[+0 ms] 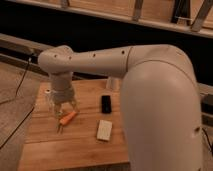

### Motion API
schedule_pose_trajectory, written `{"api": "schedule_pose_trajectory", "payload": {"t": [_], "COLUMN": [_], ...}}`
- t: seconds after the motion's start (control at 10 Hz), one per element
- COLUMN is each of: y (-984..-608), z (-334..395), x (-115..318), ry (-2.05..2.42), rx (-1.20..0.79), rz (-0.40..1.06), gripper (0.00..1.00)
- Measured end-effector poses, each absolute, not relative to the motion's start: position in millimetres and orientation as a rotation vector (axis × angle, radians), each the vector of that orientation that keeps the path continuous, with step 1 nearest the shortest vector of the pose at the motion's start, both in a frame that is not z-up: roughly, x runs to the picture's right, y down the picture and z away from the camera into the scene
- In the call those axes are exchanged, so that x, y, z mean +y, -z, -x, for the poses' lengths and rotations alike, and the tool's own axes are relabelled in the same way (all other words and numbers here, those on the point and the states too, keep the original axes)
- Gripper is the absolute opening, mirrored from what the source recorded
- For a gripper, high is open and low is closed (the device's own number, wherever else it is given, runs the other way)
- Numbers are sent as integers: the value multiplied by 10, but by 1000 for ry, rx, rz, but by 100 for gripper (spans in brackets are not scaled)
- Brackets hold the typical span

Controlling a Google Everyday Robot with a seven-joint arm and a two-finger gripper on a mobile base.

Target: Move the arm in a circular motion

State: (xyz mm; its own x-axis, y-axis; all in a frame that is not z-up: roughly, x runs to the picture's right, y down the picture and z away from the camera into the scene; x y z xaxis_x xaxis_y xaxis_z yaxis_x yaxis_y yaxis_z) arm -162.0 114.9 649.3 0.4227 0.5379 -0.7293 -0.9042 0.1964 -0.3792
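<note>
cream-white arm [150,95] bulking large over the bench's right side, reaching across to the left edge of the wooden bench [75,145]. gripper [63,114] pointed down near the left edge, fingers spread a little, gripping nothing, tips well above an orange carrot [68,118]. black block [106,103] near mid-bench, pale flat card [104,129] toward the front edge. clear bottle [48,99] partly hidden behind the gripper, at the left edge.

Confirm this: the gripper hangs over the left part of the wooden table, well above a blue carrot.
Wrong in one respect: the carrot is orange, not blue. The camera view shows it lying on the wooden table, well below the gripper at the end of the arm, over the table's left part.
</note>
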Motion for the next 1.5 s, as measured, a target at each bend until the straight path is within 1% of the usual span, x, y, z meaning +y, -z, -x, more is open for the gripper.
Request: {"api": "schedule_pose_trajectory", "payload": {"t": [0.3,0.7,1.5], "y": [-6416,-6398,-6408], "z": [1115,499,464], "x": [1139,1000,982], "ry": [-1161,-1245,-1246], "rx": [565,645,647], "rz": [818,704,697], "gripper": [65,65,65]}}
